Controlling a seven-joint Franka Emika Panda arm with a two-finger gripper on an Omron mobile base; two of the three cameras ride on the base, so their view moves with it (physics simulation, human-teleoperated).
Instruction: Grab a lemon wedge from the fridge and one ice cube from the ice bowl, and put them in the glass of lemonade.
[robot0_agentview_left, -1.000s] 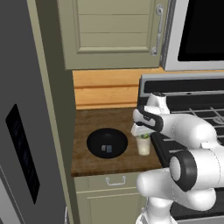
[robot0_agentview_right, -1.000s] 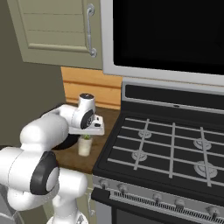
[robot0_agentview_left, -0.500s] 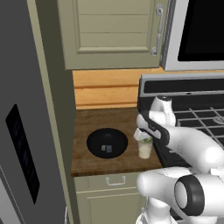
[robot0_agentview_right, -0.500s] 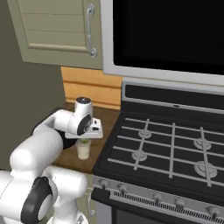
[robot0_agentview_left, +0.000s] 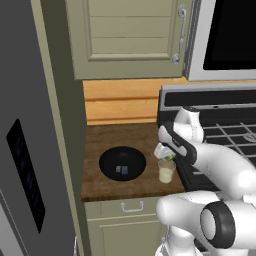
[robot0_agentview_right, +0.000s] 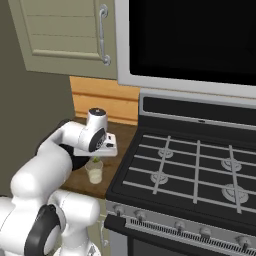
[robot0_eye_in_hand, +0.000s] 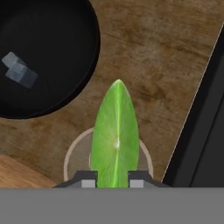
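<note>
We see the lemon wedge (robot0_eye_in_hand: 115, 138) pinched between our gripper's (robot0_eye_in_hand: 113, 178) nearly closed fingers (robot0_eye_in_hand: 89, 178), directly over the glass of lemonade (robot0_eye_in_hand: 71, 154). The ice bowl (robot0_eye_in_hand: 83, 52) sits just beside the glass; our hand view shows ice cubes (robot0_eye_in_hand: 18, 70) inside it. The left base view shows the fridge (robot0_agentview_left: 30, 150) farther from the glass, beyond the bowl.

Setting: a rendered home kitchen. A gas stove (robot0_agentview_right: 192, 170) with grey grates and front knobs is standing beside a short wooden counter (robot0_agentview_left: 125, 142). A microwave (robot0_agentview_right: 195, 42) is hanging above the stove. Beige panelled cabinets (robot0_agentview_left: 127, 37) with bar handles are flanking it, a drawer (robot0_agentview_left: 131, 206) is sitting under the counter, and a grey fridge (robot0_agentview_left: 27, 150) is bordering the left.
</note>
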